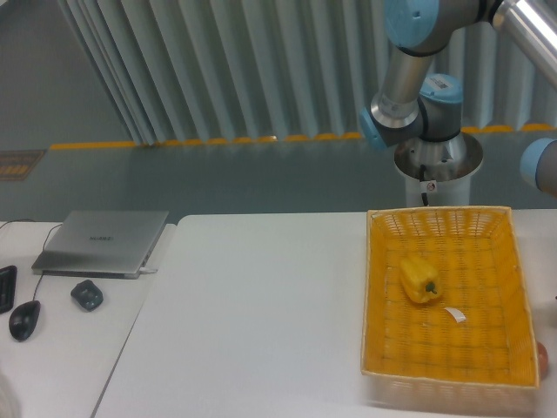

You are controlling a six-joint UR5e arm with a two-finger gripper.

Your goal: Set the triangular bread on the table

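Pincer out of view past the right edge; its state cannot be told. No bread is seen. Basket (383,296) holds only a pepper (420,279). Bread should be lowered onto bare surface (261,322), left of the basket.
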